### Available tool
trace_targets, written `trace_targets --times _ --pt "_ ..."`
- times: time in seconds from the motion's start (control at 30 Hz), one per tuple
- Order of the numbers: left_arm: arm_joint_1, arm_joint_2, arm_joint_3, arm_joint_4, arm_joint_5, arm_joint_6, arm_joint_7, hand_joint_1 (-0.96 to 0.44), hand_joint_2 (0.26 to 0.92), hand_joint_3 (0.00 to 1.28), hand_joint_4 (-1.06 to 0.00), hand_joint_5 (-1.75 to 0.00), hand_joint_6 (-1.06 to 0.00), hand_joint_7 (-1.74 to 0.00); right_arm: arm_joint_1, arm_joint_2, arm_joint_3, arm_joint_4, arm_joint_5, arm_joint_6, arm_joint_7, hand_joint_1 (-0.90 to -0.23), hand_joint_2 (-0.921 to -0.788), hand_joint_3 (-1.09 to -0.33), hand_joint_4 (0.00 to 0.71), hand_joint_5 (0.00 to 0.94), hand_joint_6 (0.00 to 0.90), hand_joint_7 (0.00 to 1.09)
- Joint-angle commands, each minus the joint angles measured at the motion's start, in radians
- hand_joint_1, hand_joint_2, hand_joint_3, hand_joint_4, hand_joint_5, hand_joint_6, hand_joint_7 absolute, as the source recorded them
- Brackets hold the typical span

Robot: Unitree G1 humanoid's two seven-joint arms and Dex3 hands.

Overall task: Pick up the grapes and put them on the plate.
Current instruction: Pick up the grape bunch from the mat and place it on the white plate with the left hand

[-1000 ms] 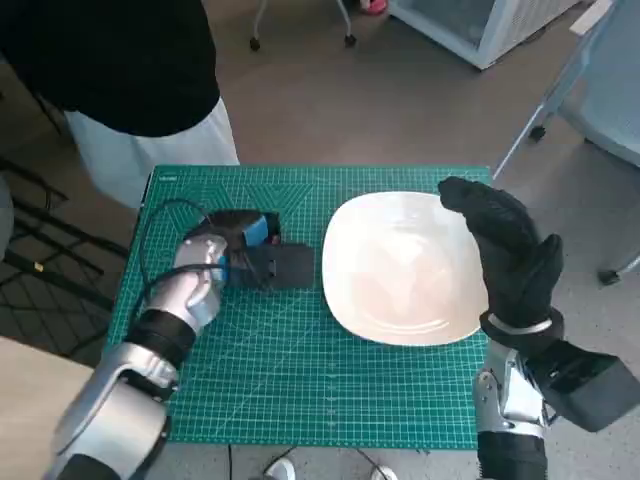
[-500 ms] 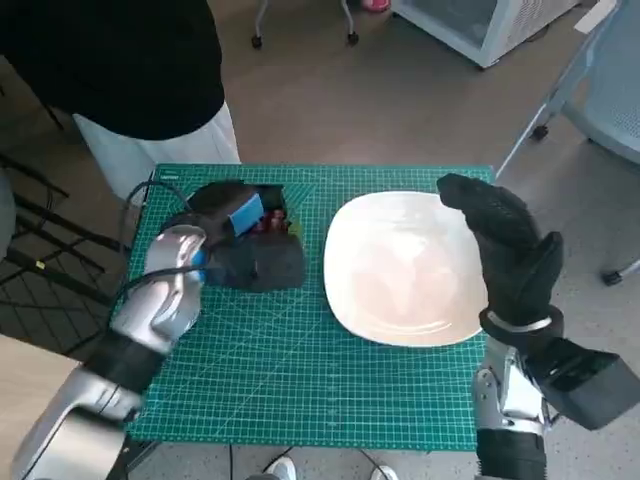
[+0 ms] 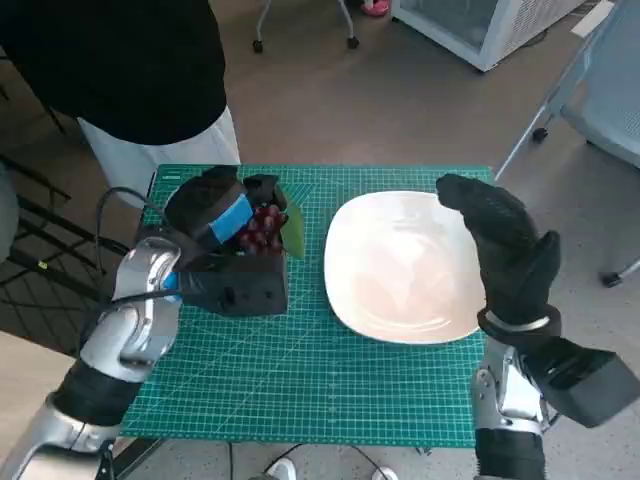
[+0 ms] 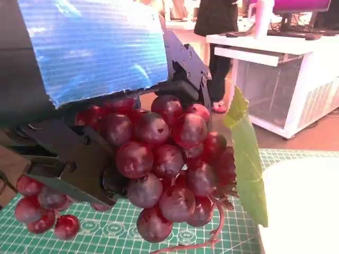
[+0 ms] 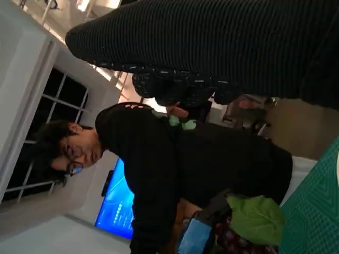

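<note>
So the left hand (image 3: 225,225) is holding the grapes (image 3: 262,226) up off the mat (image 3: 300,400), over its far left part, fingers wrapped round the bunch. From the left wrist cam the grapes (image 4: 164,159) are hanging dark red under the blue tape with a green leaf (image 4: 244,159) sticking out the side toward the plate (image 4: 302,211), and the mat is showing below them, so they're clear of it. The plate (image 3: 400,270) is sitting just right of the hand, white, nothing on it yet. The right hand (image 3: 505,250) is hovering upright over the plate's right edge, fingers straight and gripping nothing. A person (image 3: 120,70) in a black top is standing behind the table's far left corner
</note>
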Motion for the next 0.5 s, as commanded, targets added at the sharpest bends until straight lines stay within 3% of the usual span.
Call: trace_targets --times 0.03,0.5 --pt "-0.001 -0.001 0.011 -0.018 0.014 0.006 -0.007 0.0 0.788 0.41 -0.48 -1.59 -0.67 -0.99 0.006 0.006 -0.001 0.01 0.007 0.007 0.003 -0.476 -0.921 -0.6 0.289 0.002 -0.001 0.56" --pt "-0.048 -0.05 -0.023 -0.063 0.034 0.034 -0.069 0.0 0.909 0.12 -0.59 -1.4 -0.69 -0.98 0.009 -0.001 -0.004 0.005 0.02 0.012 0.012 -0.477 -0.921 -0.597 0.29 0.003 0.0 0.57"
